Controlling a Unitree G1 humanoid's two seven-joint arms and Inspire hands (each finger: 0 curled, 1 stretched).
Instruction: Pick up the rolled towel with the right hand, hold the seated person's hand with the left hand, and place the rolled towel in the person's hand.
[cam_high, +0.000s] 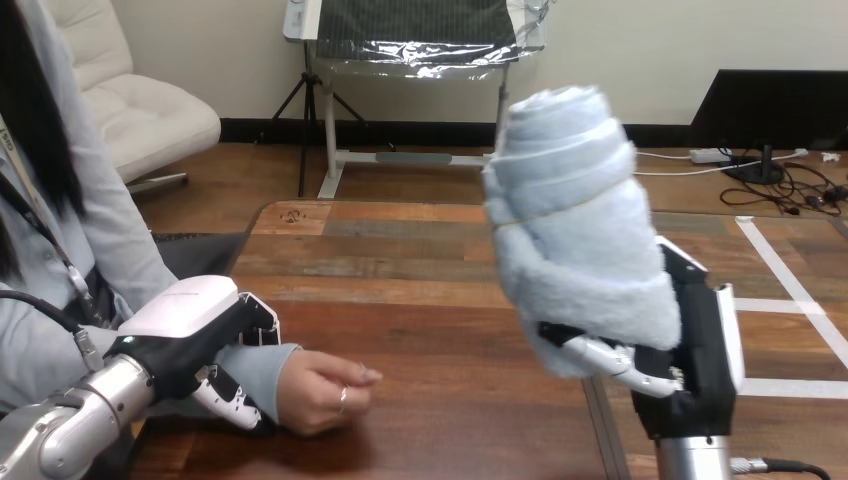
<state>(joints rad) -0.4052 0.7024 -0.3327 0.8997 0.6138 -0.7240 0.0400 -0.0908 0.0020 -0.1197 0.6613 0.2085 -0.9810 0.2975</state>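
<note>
Towel aloft in right hand, wrist held by left

Towel (570, 230) sits upright in the right hand (700, 350), raised above the table (430, 270) at the view's right. Its long axis is near vertical with a slight lean left. Right fingers (610, 358) curl round its lower end; most of the roll stands clear above them. Person's hand (325, 390) rests on the table low and left of the towel, well apart, closed in a loose fist, so nothing is open to receive it yet. Left hand (195, 335) lies over the wrist (270, 365) just behind that fist; fingers and thumb look wrapped round it, though the underside is hidden. Of the 2 hands, left is at the target; right must carry the towel down and left.
</note>
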